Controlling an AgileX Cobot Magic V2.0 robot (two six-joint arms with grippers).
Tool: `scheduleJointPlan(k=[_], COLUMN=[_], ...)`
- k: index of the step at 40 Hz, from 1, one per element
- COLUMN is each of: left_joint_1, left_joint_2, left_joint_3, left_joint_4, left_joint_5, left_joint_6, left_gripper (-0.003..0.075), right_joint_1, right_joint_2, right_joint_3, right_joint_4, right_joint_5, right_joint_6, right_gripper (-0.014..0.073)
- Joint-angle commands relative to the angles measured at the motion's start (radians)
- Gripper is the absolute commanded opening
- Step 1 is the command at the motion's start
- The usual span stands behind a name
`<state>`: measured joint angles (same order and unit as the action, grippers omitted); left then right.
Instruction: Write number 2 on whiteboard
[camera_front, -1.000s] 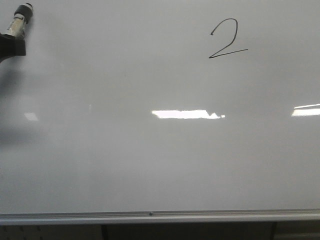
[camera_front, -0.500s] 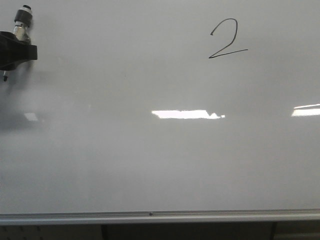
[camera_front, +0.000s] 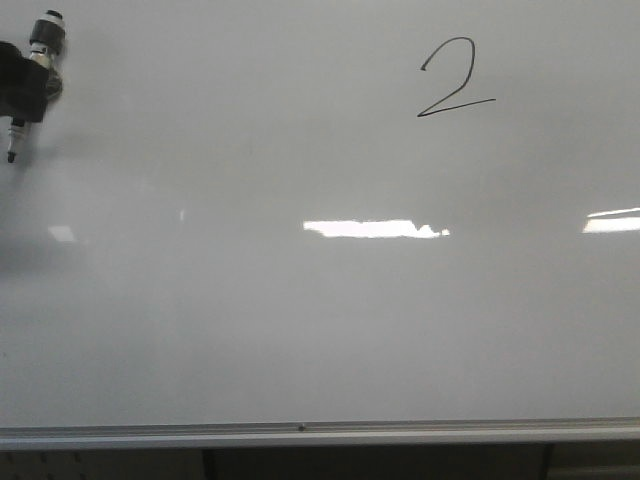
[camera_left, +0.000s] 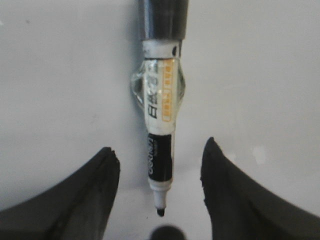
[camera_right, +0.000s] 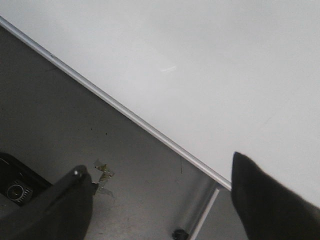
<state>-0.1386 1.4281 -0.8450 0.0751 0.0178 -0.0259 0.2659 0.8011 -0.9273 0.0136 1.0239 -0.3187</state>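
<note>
The number 2 (camera_front: 455, 80) is drawn in thin black line at the upper right of the whiteboard (camera_front: 300, 320). At the far left edge my left gripper (camera_front: 20, 92) is a black shape over the middle of a white-and-black marker pen (camera_front: 47, 38). The pen's cap points up and its tip points down. In the left wrist view the pen (camera_left: 160, 115) lies close against the board between the two fingers of the left gripper (camera_left: 159, 146). The fingers stand wide apart and neither touches the pen. My right gripper (camera_right: 158, 164) is open and empty, off the board's edge.
A silver rail (camera_front: 300, 432) runs along the board's lower edge, with dark space below it. Bright light reflections (camera_front: 370, 228) lie across the board's middle. The right wrist view shows the board's metal edge (camera_right: 125, 112), grey floor and a stand leg (camera_right: 192, 215).
The black left gripper at the far left first reached further right, then drew back left. The pen turned more upright and its tip came into view below the gripper. The 2 is unchanged.
</note>
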Motion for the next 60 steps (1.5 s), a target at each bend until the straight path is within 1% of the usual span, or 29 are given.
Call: scheduleJointPlan(k=[1, 8, 11, 18, 29, 35, 40, 42, 45, 46, 50, 55, 57, 60], left_joint_1=[0.001, 0.001, 0.001, 0.001, 0.001, 0.001, 0.001, 0.001, 0.001, 0.001, 0.001, 0.001, 0.001, 0.001], left_joint_2=[-0.12, -0.281, -0.345, -0.508, -0.732, -0.803, -0.817, -0.817, -0.817, -0.817, -0.817, -0.817, -0.817, -0.817], left_joint_3=[-0.081, -0.143, -0.152, -0.152, -0.084, -0.027, 0.006, 0.014, 0.023, 0.023, 0.026, 0.026, 0.026, 0.026], left_joint_4=[0.003, 0.003, 0.003, -0.003, -0.005, -0.007, -0.007, -0.007, -0.007, -0.007, -0.007, -0.007, -0.007, -0.007], left_joint_5=[0.166, 0.465, 0.556, 0.715, 0.838, 0.858, 0.853, 0.848, 0.842, 0.841, 0.838, 0.838, 0.838, 0.838], left_joint_6=[0.003, 0.006, 0.008, 0.008, 0.008, 0.008, 0.012, 0.015, 0.015, 0.015, 0.015, 0.015, 0.015, 0.015], left_gripper=[0.0369, 0.0369, 0.0369, 0.0369, 0.0369, 0.0369, 0.0369, 0.0366, 0.0336, 0.0315, 0.0219, 0.009, 0.0044, -0.0021], right_joint_1=[-0.007, -0.007, -0.007, -0.007, -0.007, -0.007, -0.007, -0.007, -0.007, -0.007, -0.007, -0.007, -0.007, -0.007], right_joint_2=[-0.005, -0.008, -0.015, -0.083, -0.234, -0.29, -0.297, -0.297, -0.297, -0.297, -0.297, -0.297, -0.297, -0.297], right_joint_3=[-0.029, -0.029, -0.029, -0.027, 0.044, 0.082, 0.083, 0.083, 0.083, 0.083, 0.083, 0.083, 0.083, 0.083], right_joint_4=[-0.006, 0.0, 0.012, 0.034, 0.034, 0.033, 0.027, 0.018, 0.017, 0.017, 0.017, 0.017, 0.017, 0.017], right_joint_5=[-0.045, -0.04, -0.04, -0.04, -0.04, -0.047, -0.048, -0.048, -0.047, -0.047, -0.047, -0.047, -0.047, -0.051], right_joint_6=[0.076, 0.186, 0.213, 0.237, 0.249, 0.249, 0.249, 0.249, 0.249, 0.249, 0.249, 0.249, 0.249, 0.249], right_gripper=[0.0592, 0.0592, 0.0592, 0.0592, 0.0592, 0.0592, 0.0581, 0.0544, 0.0423, 0.0385, 0.0187, -0.0011, -0.007, -0.0066])
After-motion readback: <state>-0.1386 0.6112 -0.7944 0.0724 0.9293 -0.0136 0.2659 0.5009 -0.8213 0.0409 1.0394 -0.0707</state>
